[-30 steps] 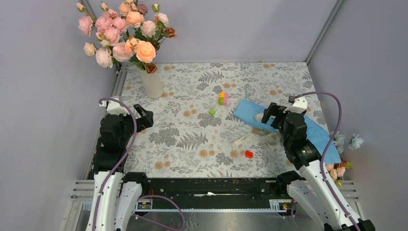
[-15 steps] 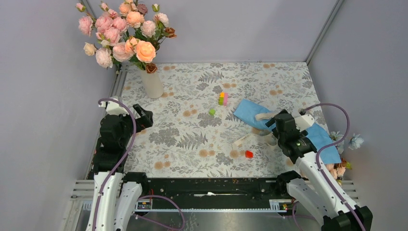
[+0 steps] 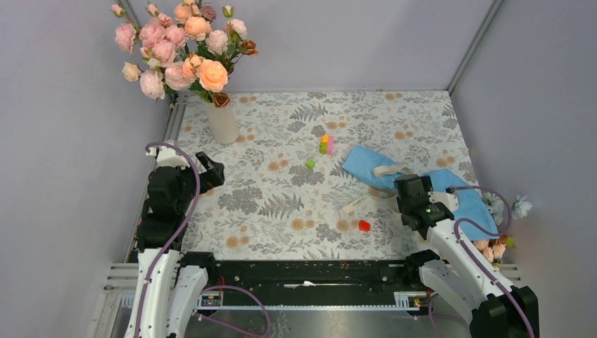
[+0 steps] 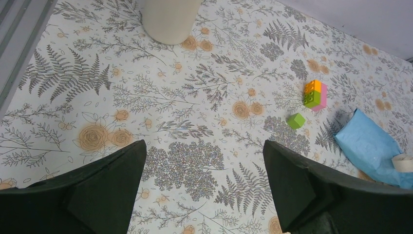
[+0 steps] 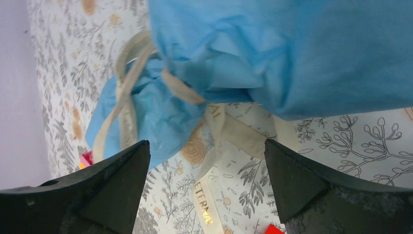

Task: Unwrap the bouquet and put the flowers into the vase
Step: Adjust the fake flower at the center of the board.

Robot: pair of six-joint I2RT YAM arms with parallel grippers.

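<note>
Here's the off-white, slightly tapered vase (image 3: 223, 121) at the back left of the leaf-printed bench (image 3: 281, 113), and it's already full. A bunch of pink and peach roses (image 3: 179, 42) on green stems stands in it, with brown blooms at the fringe.

Off to the vase's right and nearer the arms lies the bouquet (image 3: 366, 163), a crinkled light blue paper bundle, flat on the bench and tied with a cream ribbon (image 5: 126, 112). The end farthest from the vase reaches the bench's right edge. There, pale blue blooms (image 3: 519, 206) and small pink ones (image 3: 494, 248) poke out of the paper, so the wrap has its flowers inside.

The right tool (image 5: 204, 151) hangs right over the knot, released. Its 2 black fingers (image 5: 311, 185) are spread wide either side of the ribbon with blue paper between them; whether they touch the paper I cannot tell. A loose ribbon tail (image 5: 204, 209), printed in gold letters, trails onto the bench below the knot.

The left tool (image 4: 203, 161) is released too, fingers wide with nothing between them, hovering over bare bench just in front of the vase.

Between vase and bouquet sit a yellow, green and pink stacked block (image 3: 326, 144) and 1 small green cube (image 3: 310, 163). Farther from the vase, nearer the arms, there's 1 red block (image 3: 364, 225) near the ribbon tail.
</note>
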